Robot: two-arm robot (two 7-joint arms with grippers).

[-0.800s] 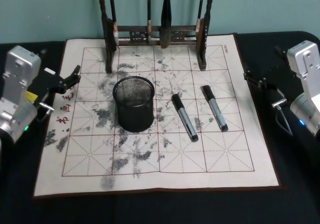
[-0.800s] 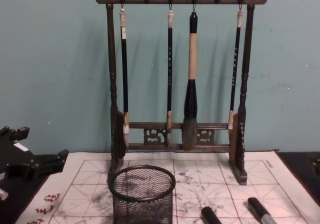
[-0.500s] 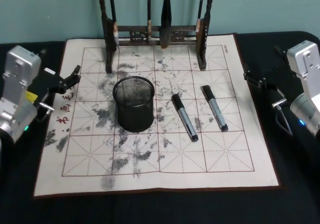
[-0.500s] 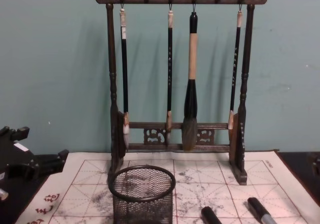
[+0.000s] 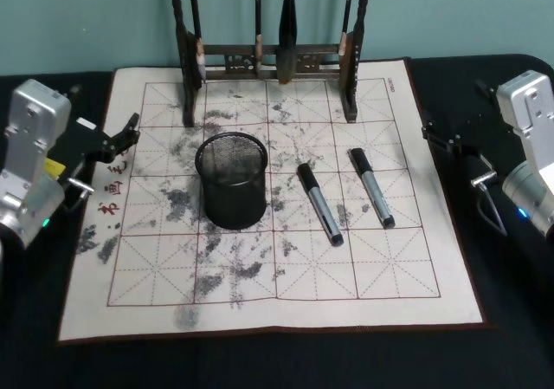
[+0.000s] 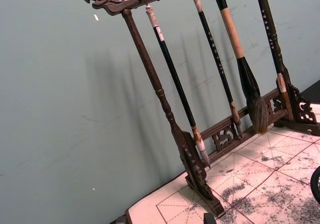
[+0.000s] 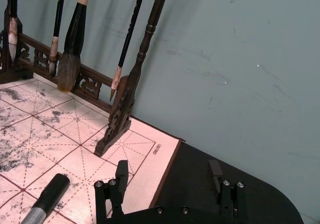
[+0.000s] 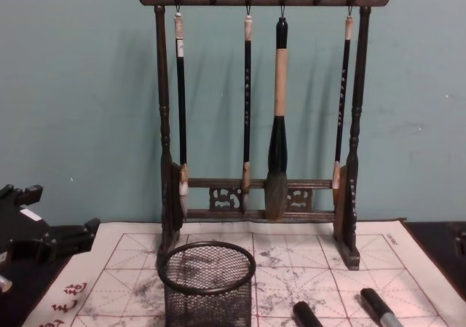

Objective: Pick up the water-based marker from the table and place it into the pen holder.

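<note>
Two water-based markers with black caps and grey barrels lie on the felt mat, one just right of the pen holder and another further right. The pen holder is a round black mesh cup standing upright and empty on the mat; the chest view shows it low in the middle, with the marker caps at the bottom edge. My left gripper is parked open off the mat's left edge. My right gripper is parked open off the mat's right edge, nothing between its fingers.
A tall dark wooden rack hung with several calligraphy brushes stands at the back of the mat. The ink-stained white mat with a red grid covers the black table. A teal wall is behind.
</note>
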